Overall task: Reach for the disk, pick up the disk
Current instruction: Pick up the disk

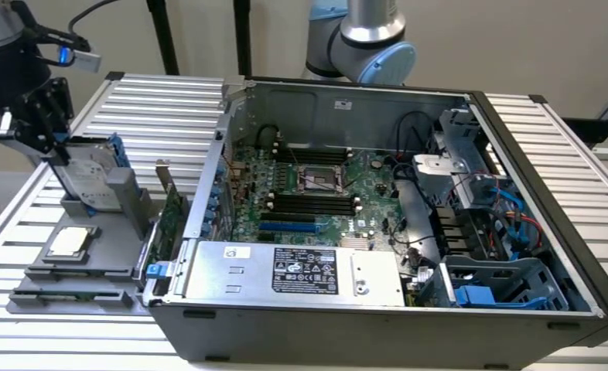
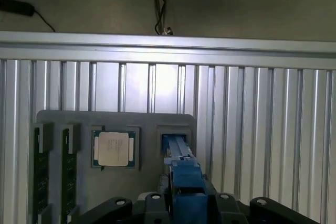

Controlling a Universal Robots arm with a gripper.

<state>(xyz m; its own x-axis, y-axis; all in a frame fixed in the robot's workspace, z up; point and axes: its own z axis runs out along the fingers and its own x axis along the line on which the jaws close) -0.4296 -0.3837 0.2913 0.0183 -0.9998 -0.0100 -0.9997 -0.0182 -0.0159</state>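
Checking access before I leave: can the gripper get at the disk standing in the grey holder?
Probably yes: the gripper sits right at the top edge of the upright disk, with nothing between them; the computer case stands apart.

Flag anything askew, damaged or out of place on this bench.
Nothing stands out. The disk stands on edge in the grey holder, the chip lies flat in its recess, and the open computer case lies on its side, seemingly on purpose.
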